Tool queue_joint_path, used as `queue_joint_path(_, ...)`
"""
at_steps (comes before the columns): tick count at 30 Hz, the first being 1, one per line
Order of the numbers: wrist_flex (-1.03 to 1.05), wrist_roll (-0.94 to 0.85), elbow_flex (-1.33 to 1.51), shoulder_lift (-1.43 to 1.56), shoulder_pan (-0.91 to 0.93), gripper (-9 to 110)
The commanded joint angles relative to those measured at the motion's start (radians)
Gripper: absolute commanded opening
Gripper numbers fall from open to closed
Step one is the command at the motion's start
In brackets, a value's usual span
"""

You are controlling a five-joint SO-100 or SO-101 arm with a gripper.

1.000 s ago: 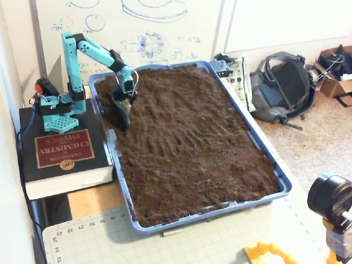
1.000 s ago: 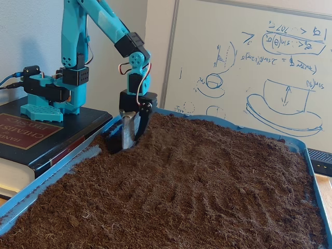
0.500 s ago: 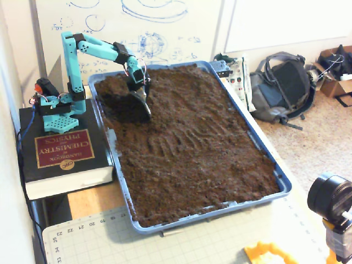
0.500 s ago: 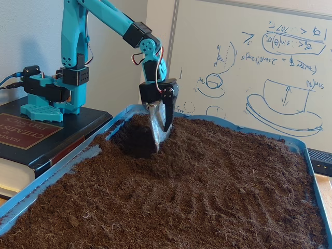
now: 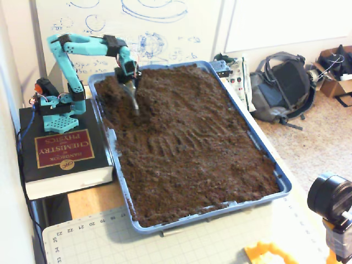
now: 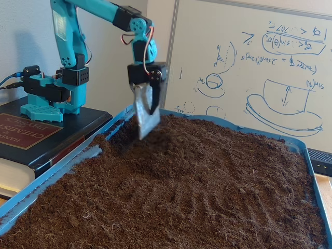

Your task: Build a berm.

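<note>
My teal arm's gripper carries a flat grey metal blade, with a black finger lying close against it. It hangs tip down just above the soil near the tray's far left corner, and nothing shows between blade and finger. Under it, in both fixed views, lies the berm, a low hump of darker, loose soil. The remaining soil is flat with faint furrows.
A blue tray holds the soil. The arm's base stands on a thick black book left of the tray. A whiteboard stands behind; a backpack and a camera are at the right.
The gripper pushed through the soil from the tray's left wall toward the middle, then lifted clear. The arm's upper link has swung up and back.
</note>
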Motion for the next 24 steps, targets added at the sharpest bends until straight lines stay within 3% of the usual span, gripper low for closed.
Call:
queue_joint_path(1, 0.103, 0.008, -0.006, 0.129, -0.041, 0)
queue_joint_path(9, 0.103, 0.172, -0.018, 0.164, -0.216, 0)
queue_joint_path(16, 0.095, 0.219, -0.018, -0.006, -0.321, 0)
queue_joint_path(24, -0.199, 0.224, -0.005, -0.146, -0.345, 0)
